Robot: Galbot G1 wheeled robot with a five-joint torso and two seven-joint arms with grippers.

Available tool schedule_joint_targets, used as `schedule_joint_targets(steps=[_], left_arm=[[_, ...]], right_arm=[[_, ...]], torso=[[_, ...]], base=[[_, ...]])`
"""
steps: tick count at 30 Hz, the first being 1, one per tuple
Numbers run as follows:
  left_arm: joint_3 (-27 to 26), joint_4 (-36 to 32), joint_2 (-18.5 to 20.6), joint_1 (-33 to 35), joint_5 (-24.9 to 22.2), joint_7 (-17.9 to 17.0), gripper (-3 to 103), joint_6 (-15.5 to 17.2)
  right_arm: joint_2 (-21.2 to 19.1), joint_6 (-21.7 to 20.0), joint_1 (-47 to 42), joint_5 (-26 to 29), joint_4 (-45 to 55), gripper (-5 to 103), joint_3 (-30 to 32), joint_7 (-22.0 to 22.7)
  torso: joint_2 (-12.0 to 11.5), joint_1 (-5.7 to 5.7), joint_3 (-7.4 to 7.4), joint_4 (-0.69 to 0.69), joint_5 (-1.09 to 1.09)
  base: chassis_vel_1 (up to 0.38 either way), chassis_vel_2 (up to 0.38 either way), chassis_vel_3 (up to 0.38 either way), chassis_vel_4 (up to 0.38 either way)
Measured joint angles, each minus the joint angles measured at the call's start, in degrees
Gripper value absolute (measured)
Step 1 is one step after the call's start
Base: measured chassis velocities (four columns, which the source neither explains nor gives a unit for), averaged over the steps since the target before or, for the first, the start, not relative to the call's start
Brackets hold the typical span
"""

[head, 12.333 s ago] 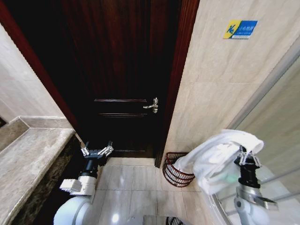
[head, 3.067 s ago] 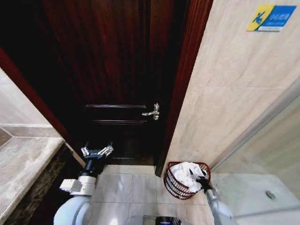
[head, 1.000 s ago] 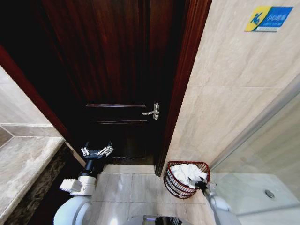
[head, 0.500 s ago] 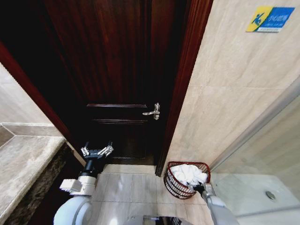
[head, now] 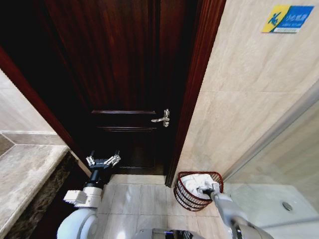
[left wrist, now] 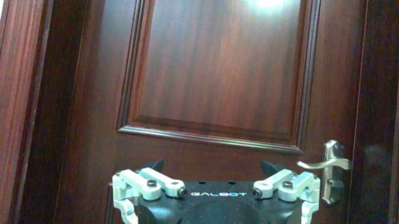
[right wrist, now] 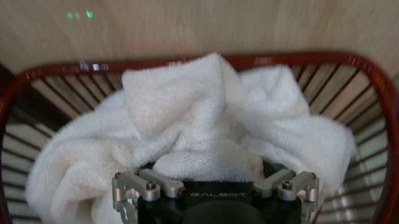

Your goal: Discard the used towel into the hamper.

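The hamper (head: 185, 195), a small round reddish-brown wire basket, stands on the floor tiles by the door frame. The white towel (head: 190, 179) lies crumpled inside it, heaped up to the rim. In the right wrist view the towel (right wrist: 187, 116) covers most of the hamper's (right wrist: 374, 93) inside. My right gripper (head: 203, 190) reaches in over the hamper's near rim. It is open, its jaws spread with a fold of towel between them (right wrist: 209, 164). My left gripper (head: 102, 161) is open and held up idle before the door (left wrist: 212, 165).
A dark wooden door (head: 124, 74) with a silver lever handle (head: 162, 118) stands shut straight ahead. A marble counter (head: 25, 174) runs along the left. A glass shower partition (head: 284, 159) borders the hamper on the right, with beige tiled wall behind.
My right gripper has moved down, from holding the towel up beside the hamper to over the towel. The towel now lies in the hamper. The left arm has not moved.
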Motion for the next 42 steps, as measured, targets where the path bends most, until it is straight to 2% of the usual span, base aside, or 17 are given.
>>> schedule_joint_targets(steps=[2,3,5,8,9,12,13,15,16,19,22,24,25,29,32,37,42], left_arm=[[0.00,0.00,0.00,0.00,0.00,0.00,100,0.00],[0.00,0.00,0.00,0.00,0.00,0.00,100,0.00],[0.00,0.00,0.00,0.00,0.00,0.00,100,0.00],[0.00,0.00,0.00,0.00,0.00,0.00,100,0.00],[0.00,0.00,0.00,0.00,0.00,0.00,100,0.00],[0.00,0.00,0.00,0.00,0.00,0.00,100,0.00],[0.00,0.00,0.00,0.00,0.00,0.00,100,0.00],[0.00,0.00,0.00,0.00,0.00,0.00,100,0.00],[0.00,0.00,0.00,0.00,0.00,0.00,100,0.00],[0.00,0.00,0.00,-0.01,0.00,0.00,100,0.00],[0.00,0.00,0.00,0.00,0.00,0.00,100,0.00],[0.00,0.00,-0.01,0.00,0.00,-0.01,100,0.00],[0.01,0.00,0.00,0.00,0.00,0.01,100,0.00],[0.00,0.00,0.00,0.00,0.00,0.00,100,0.00],[0.00,0.00,0.00,0.00,0.00,0.00,100,0.00],[0.00,0.00,0.00,0.00,0.00,0.00,100,0.00],[0.00,0.00,0.00,0.00,0.00,0.00,100,0.00]], right_arm=[[-0.04,1.49,-0.60,-0.14,0.95,100,0.08,-0.24],[-0.34,3.64,-2.77,-0.32,4.27,100,0.15,-1.33],[-0.50,4.02,-3.67,-0.24,5.52,100,0.15,-1.82],[-1.76,4.99,-10.68,2.40,14.99,100,0.06,-5.15],[-1.76,4.99,-10.68,2.40,14.99,100,0.06,-5.15],[-2.55,4.67,-17.53,7.35,24.97,100,-0.09,-7.35],[-2.77,4.53,-21.72,10.98,31.15,100,-0.06,-8.00],[-2.76,4.40,-24.47,12.93,34.98,100,0.05,-8.04],[-2.55,4.34,-29.15,15.52,41.34,100,0.41,-7.70],[-1.84,4.19,-33.94,17.67,47.95,100,0.99,-6.65],[1.61,4.42,-43.00,20.51,61.02,100,2.60,-2.89],[2.40,4.80,-44.35,20.85,62.98,100,2.86,-2.42],[4.48,5.97,-48.16,21.37,68.40,100,3.19,-0.96],[7.90,8.04,-54.61,21.38,76.70,100,3.25,1.44],[11.52,11.75,-61.61,20.49,85.52,100,2.50,3.87],[13.99,14.83,-65.97,18.99,94.56,100,1.45,6.20],[15.11,14.82,-68.38,18.63,102.78,100,0.47,6.92]], torso=[[0.00,0.00,0.00,0.00,-0.01],[0.00,0.00,-0.01,0.03,-0.02],[0.00,0.00,-0.01,0.03,-0.02],[0.00,-0.01,-0.01,0.00,-0.02],[0.00,-0.01,-0.01,0.00,-0.02],[0.01,-0.02,-0.02,-0.01,-0.03],[0.01,-0.02,-0.02,0.00,-0.04],[0.02,-0.02,-0.02,0.02,-0.04],[0.01,-0.02,-0.02,0.00,-0.03],[0.02,-0.02,-0.02,-0.01,-0.05],[0.02,-0.02,-0.02,0.01,-0.03],[0.02,-0.02,-0.02,0.01,-0.06],[0.02,-0.02,-0.02,0.01,-0.05],[0.02,-0.02,-0.02,0.00,-0.05],[0.02,-0.03,-0.02,-0.01,-0.05],[0.02,-0.02,-0.01,0.01,-0.04],[0.02,-0.01,-0.01,0.01,-0.04]], base=[[0.000,0.000,0.000,0.000],[0.000,0.000,0.000,0.000],[0.000,0.000,0.000,0.000],[0.000,0.000,0.000,0.000],[0.000,0.000,0.000,0.000],[0.000,0.000,0.000,0.000],[0.000,0.000,0.000,0.000],[0.000,0.000,0.000,0.000],[0.000,0.000,0.000,0.000],[0.000,0.000,0.000,0.000],[0.000,0.000,0.000,0.000],[0.000,0.000,0.000,0.000],[0.000,0.000,0.000,0.000],[0.000,0.000,0.000,0.000],[0.000,0.000,0.000,0.000],[0.000,0.000,0.000,0.000],[0.000,0.000,0.000,0.000]])
